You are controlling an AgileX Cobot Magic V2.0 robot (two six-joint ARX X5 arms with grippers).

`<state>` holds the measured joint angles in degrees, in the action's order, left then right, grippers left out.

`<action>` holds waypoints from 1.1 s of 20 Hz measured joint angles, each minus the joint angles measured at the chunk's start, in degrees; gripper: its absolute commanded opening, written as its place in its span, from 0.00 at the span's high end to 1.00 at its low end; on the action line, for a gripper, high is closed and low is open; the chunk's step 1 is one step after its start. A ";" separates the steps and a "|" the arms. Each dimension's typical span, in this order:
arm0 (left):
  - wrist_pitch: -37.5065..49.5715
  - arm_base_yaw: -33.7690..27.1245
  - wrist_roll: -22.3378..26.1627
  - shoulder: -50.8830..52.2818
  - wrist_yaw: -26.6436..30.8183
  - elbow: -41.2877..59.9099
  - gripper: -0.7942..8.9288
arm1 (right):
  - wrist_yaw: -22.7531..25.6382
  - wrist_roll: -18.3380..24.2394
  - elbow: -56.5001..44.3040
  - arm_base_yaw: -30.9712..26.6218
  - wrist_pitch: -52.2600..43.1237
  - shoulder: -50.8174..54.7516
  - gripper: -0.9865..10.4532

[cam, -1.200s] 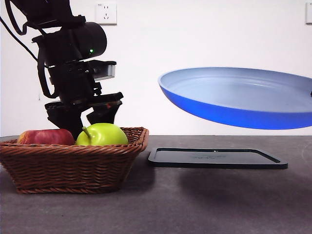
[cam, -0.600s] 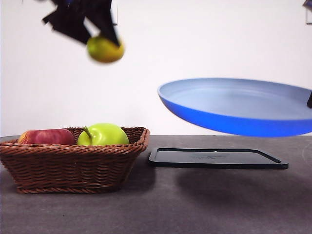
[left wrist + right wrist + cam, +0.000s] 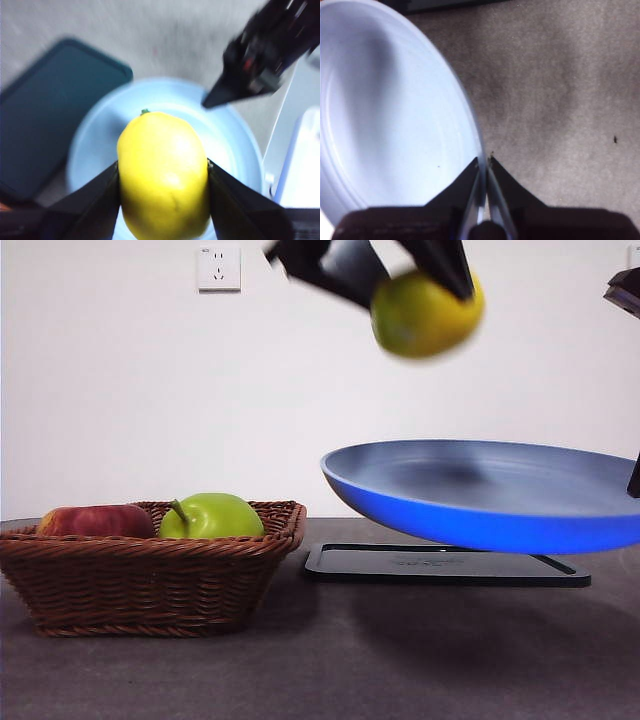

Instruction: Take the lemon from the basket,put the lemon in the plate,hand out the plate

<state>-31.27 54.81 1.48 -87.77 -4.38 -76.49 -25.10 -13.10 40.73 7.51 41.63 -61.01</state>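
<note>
My left gripper is shut on the yellow lemon and holds it high in the air, above the blue plate. The left wrist view shows the lemon between the black jaws, with the light blue plate right beneath it. My right gripper is shut on the plate's rim and holds the plate up off the table, slightly tilted. The wicker basket stands at the left of the table.
A green apple and a red apple lie in the basket. A flat black tray rests on the table under the raised plate. A white wall with a socket is behind.
My left gripper lifted the lemon out of the basket and carried it right, to above the plate. The plate in my right gripper has come lower.
</note>
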 measured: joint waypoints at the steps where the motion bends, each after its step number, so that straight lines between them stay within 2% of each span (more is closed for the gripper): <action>1: 0.00 0.39 0.00 -2.12 0.24 0.00 0.76 | 0.00 0.00 0.00 0.00 0.00 0.00 0.91; 5: -0.02 1.07 0.00 -8.76 0.42 0.04 0.74 | 0.00 0.00 0.00 0.00 0.04 0.00 0.91; 8: 0.02 1.16 -0.02 -9.53 0.42 0.04 0.61 | 0.00 0.00 0.00 0.00 0.46 0.00 0.91; 11: 0.31 1.20 -0.02 -9.51 0.42 0.04 0.56 | -0.02 0.00 0.00 0.00 1.27 0.00 0.91; 18: 0.55 1.90 -0.42 -9.49 0.15 0.04 0.53 | -0.46 0.00 0.00 -0.02 3.74 0.00 0.91; 22: -2.51 1.55 -2.19 -4.96 -0.28 0.07 0.53 | -1.46 -2.01 0.00 -0.02 3.82 -0.24 0.91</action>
<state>-33.78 56.36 -0.71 -92.73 -4.67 -76.42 -26.57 -15.11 40.73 7.49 45.45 -61.25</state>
